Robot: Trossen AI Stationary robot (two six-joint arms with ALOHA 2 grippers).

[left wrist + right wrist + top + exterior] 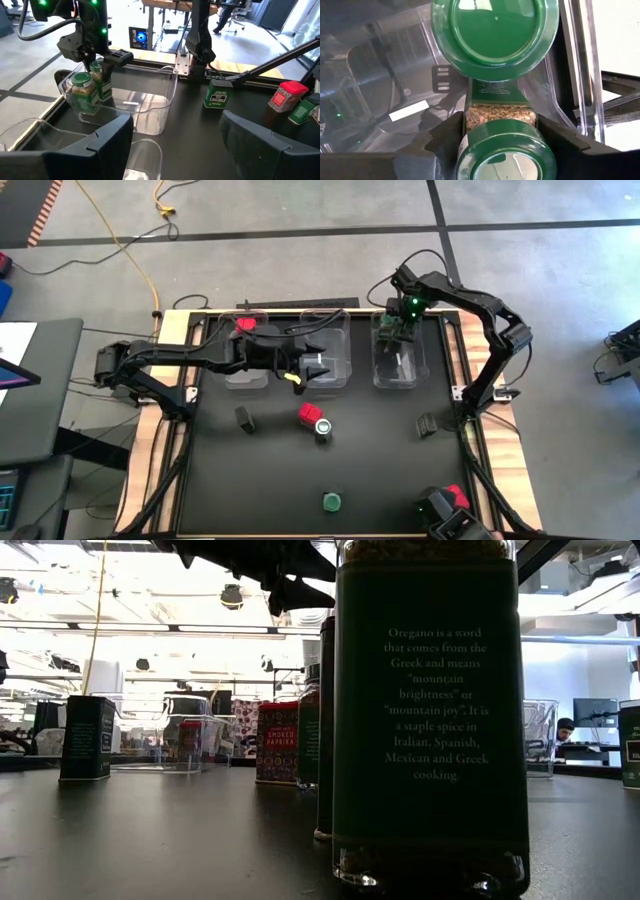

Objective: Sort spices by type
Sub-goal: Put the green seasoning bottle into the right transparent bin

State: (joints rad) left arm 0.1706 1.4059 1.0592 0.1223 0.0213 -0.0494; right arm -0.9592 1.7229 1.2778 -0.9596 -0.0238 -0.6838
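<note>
Right gripper is down inside the right-hand clear bin, jaws still open around a green-lidded jar at the bin's far end, with a second green-lidded jar standing just beside it. Left gripper hovers over the middle bin, jaws apart and holding nothing. The left bin has a red-topped spice in it. On the table (well apart): a red block touching a jar, another green jar, and dark containers.
</note>
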